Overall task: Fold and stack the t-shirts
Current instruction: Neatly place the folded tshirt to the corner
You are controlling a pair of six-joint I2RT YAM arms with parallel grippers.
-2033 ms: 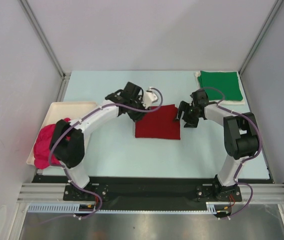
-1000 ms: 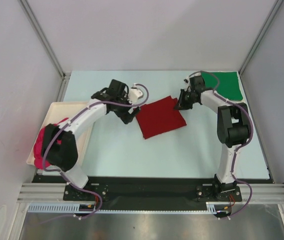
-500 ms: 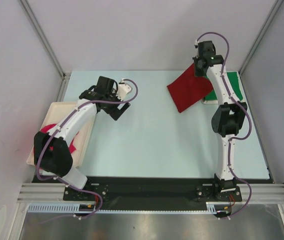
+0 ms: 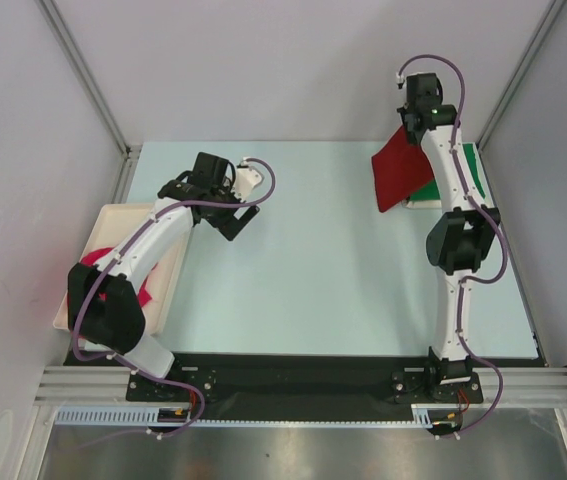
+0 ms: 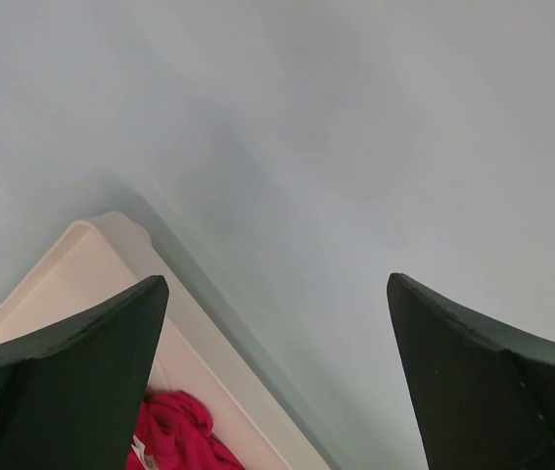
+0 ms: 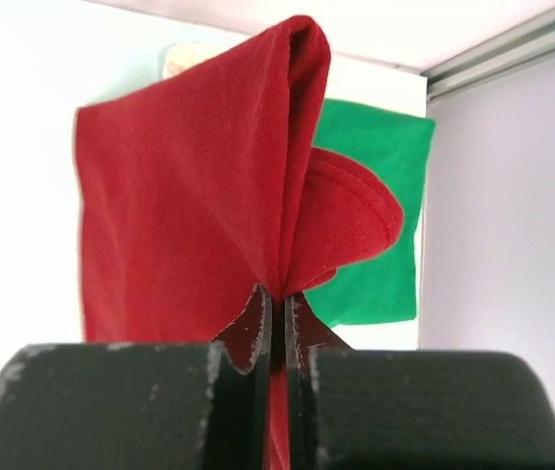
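Right gripper (image 6: 277, 328) clamped on folded dark red t-shirt (image 6: 179, 196), lifted over folded green t-shirt (image 6: 375, 176), far right; not yet stacked. Left gripper (image 5: 277, 294) wide, empty. Pink t-shirt (image 5: 174, 431) crumpled in tray (image 5: 91, 255), near left: unfolded.

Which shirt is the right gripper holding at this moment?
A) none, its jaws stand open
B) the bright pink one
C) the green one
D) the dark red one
D: the right gripper is shut on a fold of the dark red t-shirt, held up off the table, while the green t-shirt lies flat beyond it and the pink t-shirt sits in the tray.
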